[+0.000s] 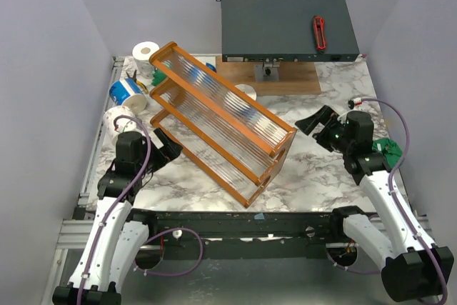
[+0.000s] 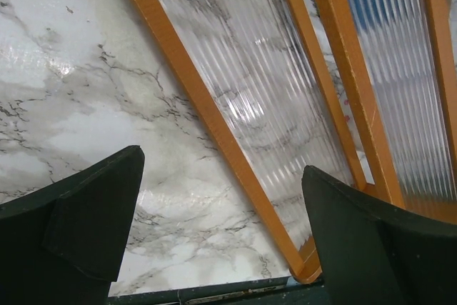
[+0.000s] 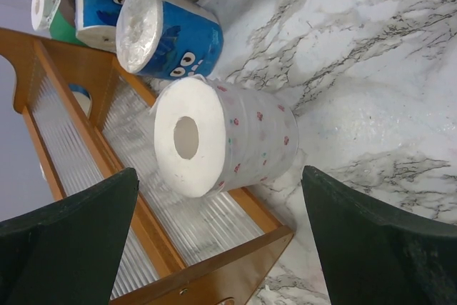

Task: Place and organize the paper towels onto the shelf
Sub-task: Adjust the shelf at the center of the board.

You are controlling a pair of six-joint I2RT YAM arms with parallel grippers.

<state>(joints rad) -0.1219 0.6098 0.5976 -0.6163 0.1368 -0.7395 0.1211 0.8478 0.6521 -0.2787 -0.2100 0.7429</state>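
The shelf (image 1: 221, 130) lies diagonally across the marble table, and its orange frame (image 2: 214, 126) fills the right part of the left wrist view. At the far left stand paper towels: a white roll (image 1: 146, 51), a green one (image 1: 158, 76), a blue one (image 1: 127, 93) and a flower-printed white one (image 1: 118, 118). Behind the shelf are another printed white roll (image 3: 228, 137) and a blue roll (image 3: 171, 33). My left gripper (image 1: 168, 151) hovers open beside the shelf's near left side, holding nothing. My right gripper (image 1: 318, 123) is open and empty, to the right of the shelf and facing it.
A flat dark grey metal box (image 1: 285, 26) with a red-handled tool (image 1: 318, 32) on top stands at the back on a wooden board (image 1: 293, 78). A green-wrapped thing (image 1: 389, 149) lies partly hidden behind the right arm. Grey walls close in on both sides.
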